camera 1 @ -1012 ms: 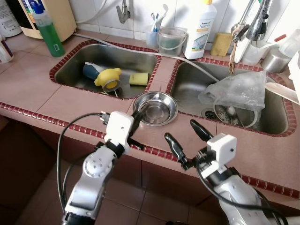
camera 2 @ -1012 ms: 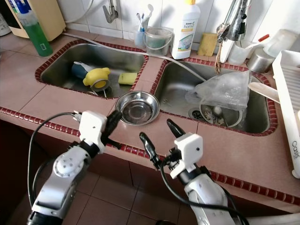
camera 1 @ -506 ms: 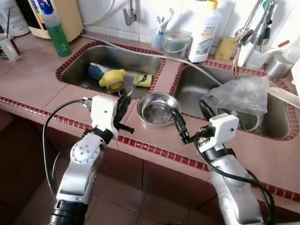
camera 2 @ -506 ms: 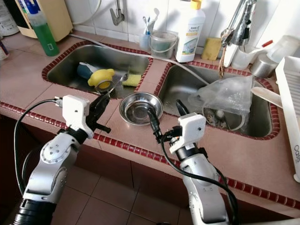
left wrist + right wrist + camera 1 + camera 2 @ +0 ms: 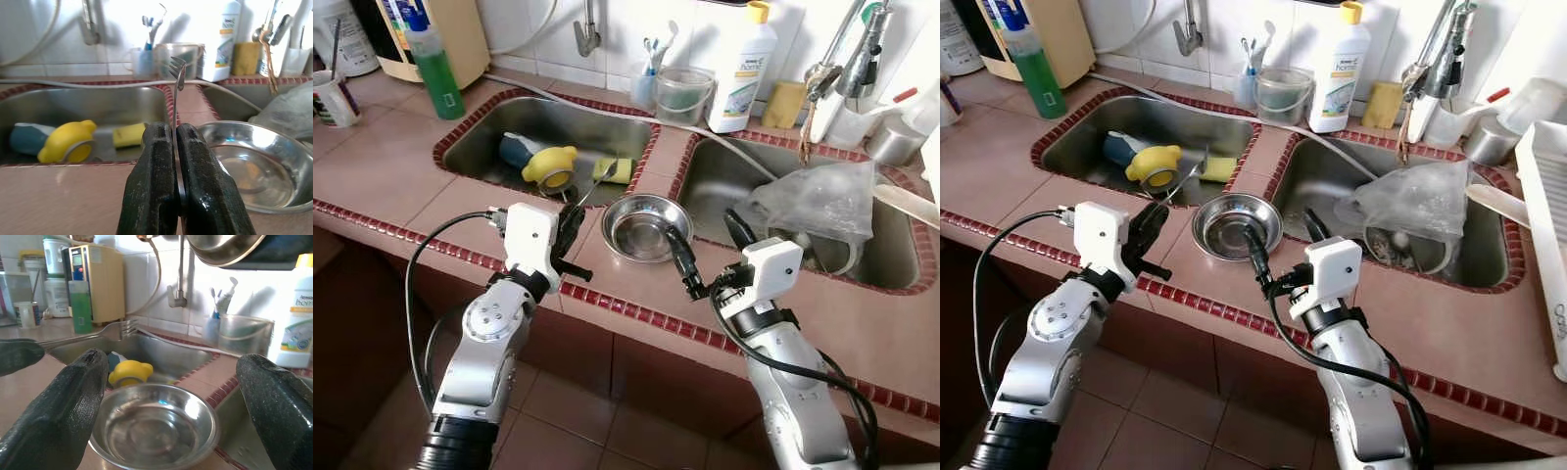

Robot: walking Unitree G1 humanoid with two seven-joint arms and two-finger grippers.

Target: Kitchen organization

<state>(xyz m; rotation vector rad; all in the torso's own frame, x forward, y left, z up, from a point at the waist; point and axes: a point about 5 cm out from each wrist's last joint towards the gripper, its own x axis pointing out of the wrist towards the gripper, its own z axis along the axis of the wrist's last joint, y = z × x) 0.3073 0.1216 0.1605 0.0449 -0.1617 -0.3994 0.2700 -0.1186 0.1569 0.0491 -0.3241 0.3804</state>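
Left gripper (image 5: 175,161) is clamped on a fork (image 5: 176,93), tines pointing ahead; right gripper (image 5: 705,250) gapes wide, its fingers (image 5: 58,411) flanking the steel bowl (image 5: 641,225), seemingly not touching; the left sink (image 5: 489,137) lies beyond.

Silver fork (image 5: 176,98) nearly level, shiny steel bowl (image 5: 645,226) on counter
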